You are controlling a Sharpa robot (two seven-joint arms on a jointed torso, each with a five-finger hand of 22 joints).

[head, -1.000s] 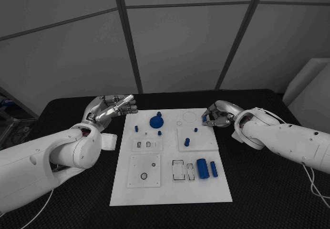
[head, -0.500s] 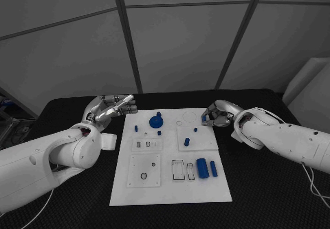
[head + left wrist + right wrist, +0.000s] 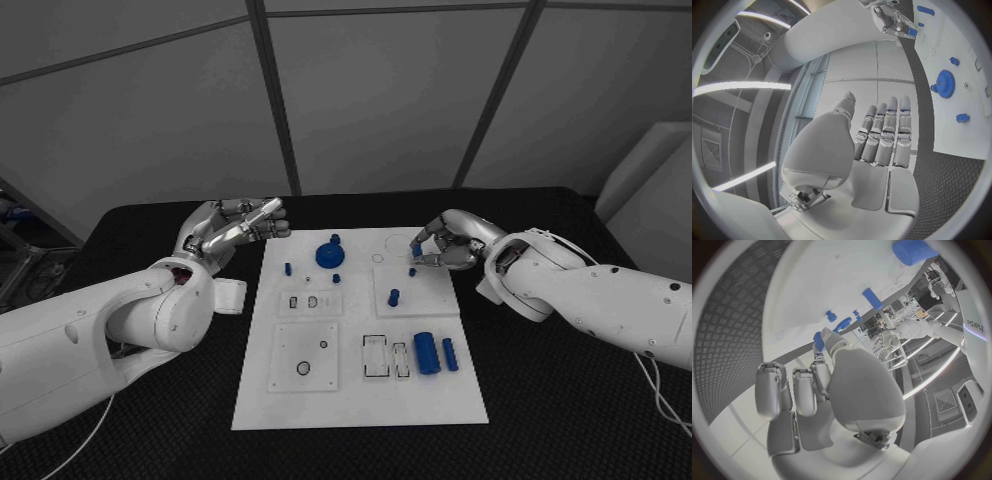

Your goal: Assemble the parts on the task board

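The white task board (image 3: pixel 361 400) lies in the middle of the black table. A blue gear (image 3: pixel 330 256) and short blue pegs (image 3: pixel 394 296) stand on its far half. A thick blue cylinder (image 3: pixel 426 352) and a thinner one (image 3: pixel 449 354) lie on its near right. My right hand (image 3: pixel 441 247) hovers over the board's far right edge and pinches a small blue part (image 3: pixel 819 341) at its fingertips. My left hand (image 3: pixel 238 225) is raised beside the board's far left corner, fingers stretched out, holding nothing. The gear (image 3: pixel 944 83) also appears in the left wrist view.
Empty outlined slots (image 3: pixel 374 356) sit beside the cylinders, and a ring-shaped recess (image 3: pixel 302 368) marks the near left panel. Black table (image 3: pixel 562 400) surrounds the board on all sides. Grey wall panels stand behind the table.
My right hand has shifted a little to the left, further over the board's far right edge, still pinching the small blue part. The left hand has not moved.
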